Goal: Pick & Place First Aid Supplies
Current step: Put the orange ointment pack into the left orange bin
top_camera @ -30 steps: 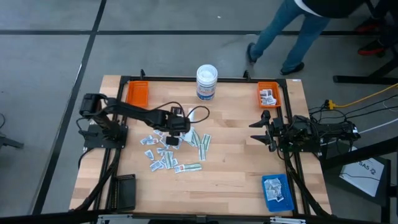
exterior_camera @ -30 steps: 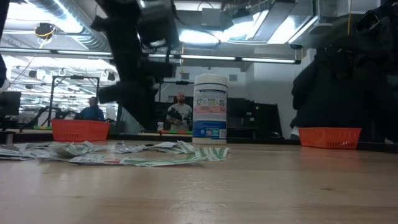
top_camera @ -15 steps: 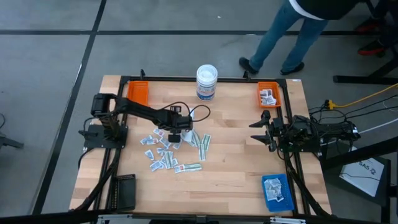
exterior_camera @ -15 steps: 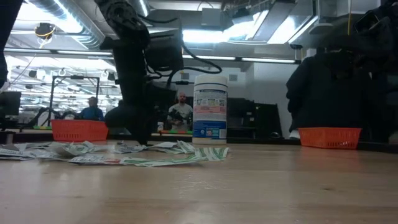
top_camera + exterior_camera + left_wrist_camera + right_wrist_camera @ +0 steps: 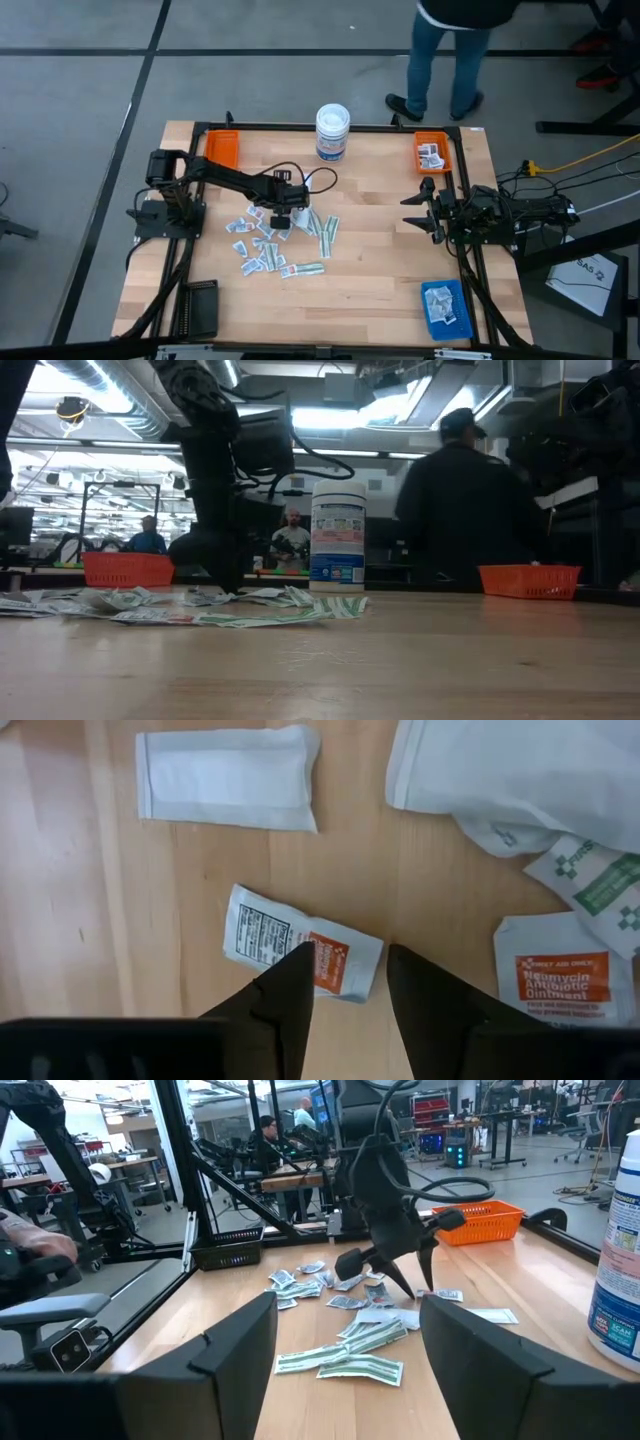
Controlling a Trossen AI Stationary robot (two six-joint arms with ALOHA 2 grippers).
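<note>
**Inspector:** Start with the widest hazard. The table (image 5: 400,270) carries a loose heap of first aid supplies (image 5: 280,245) left of centre. The left gripper (image 5: 281,222) is down over that heap, its fingers parted and holding nothing, with a small ointment packet (image 5: 303,955) lying flat on the wood at the fingertips.

**Assessor:** What fails first?

**Inspector:** In my judgement, the pick itself. The packet is thin and flat, and one fingertip sits over its edge, not beside it. Closing from here may pinch a corner only, or slide the packet away.

**Assessor:** And the neighbours?

**Inspector:** A white plain packet (image 5: 225,777) lies apart from it, but a second ointment packet (image 5: 563,977) and green-printed strips (image 5: 595,880) crowd close on one side. A sweep of the fingers could drag those along or lift two at once.

**Assessor:** Destinations?

**Inspector:** Four trays: an orange tray (image 5: 221,150) at the far left corner, an empty black tray near left, another orange tray (image 5: 445,152) far right and a blue tray (image 5: 430,318) near right, the last two already holding packets. A weak grip risks a drop in transit.

**Assessor:** The other arm?

**Inspector:** The right gripper (image 5: 428,209) waits at the table's right edge, fingers wide apart, empty, well clear. A person (image 5: 455,45) stands just beyond the far edge; minor concern.
</note>
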